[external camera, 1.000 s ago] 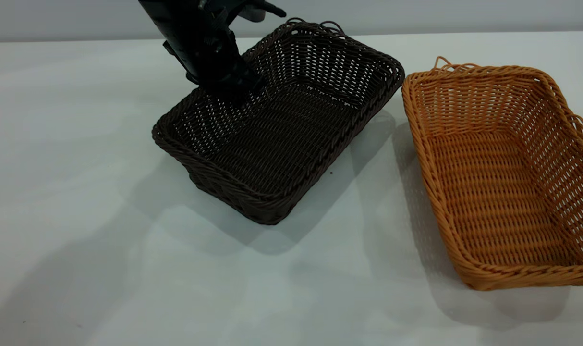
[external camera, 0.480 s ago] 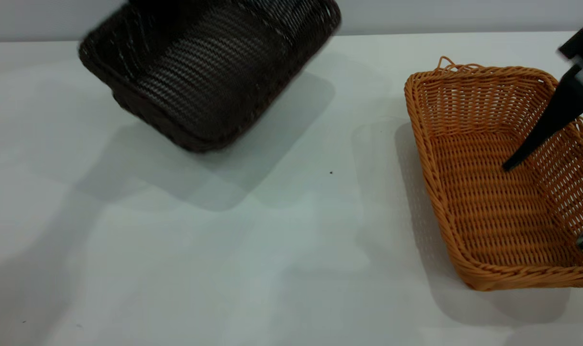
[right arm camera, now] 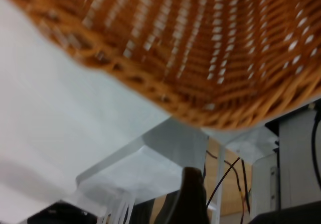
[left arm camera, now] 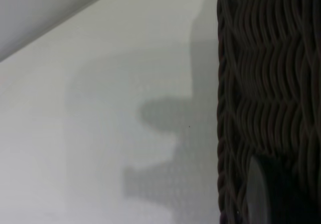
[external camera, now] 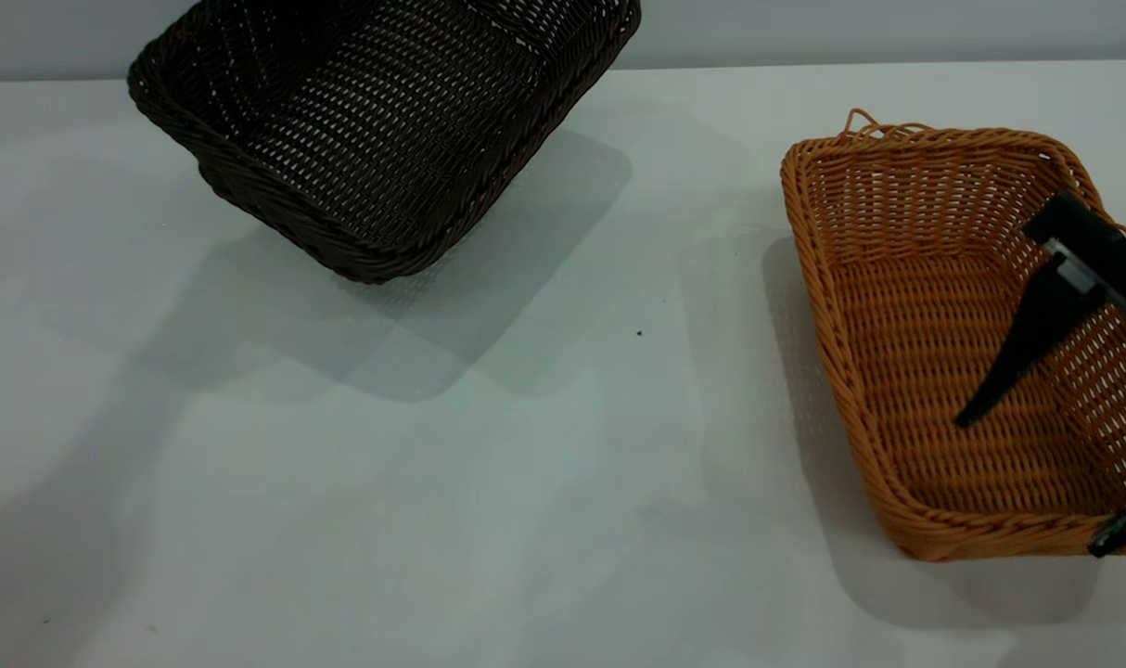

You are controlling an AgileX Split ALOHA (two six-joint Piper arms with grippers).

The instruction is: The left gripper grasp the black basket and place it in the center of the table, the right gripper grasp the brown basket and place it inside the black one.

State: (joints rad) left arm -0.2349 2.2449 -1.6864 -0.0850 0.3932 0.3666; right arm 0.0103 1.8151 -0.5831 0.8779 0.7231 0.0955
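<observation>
**Right gripper straddling the near-right wall of the brown basket**

Exterior view: you had the right gripper (external camera: 1045, 482) spread, one finger inside the orange-tan woven rectangular brown basket (external camera: 943, 371), one outside; long axis ran near-to-far. The dark woven black basket (external camera: 377, 130) hung tilted at far left, above the pale table (external camera: 526, 482).

Left wrist view: dark weave (left arm camera: 271, 83) filled one side; the left gripper held the black basket.

Right wrist view: the orange rim (right arm camera: 165, 88) lay close.

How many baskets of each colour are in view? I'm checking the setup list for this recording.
Black basket: 1
Brown basket: 1
Total: 2 baskets
</observation>
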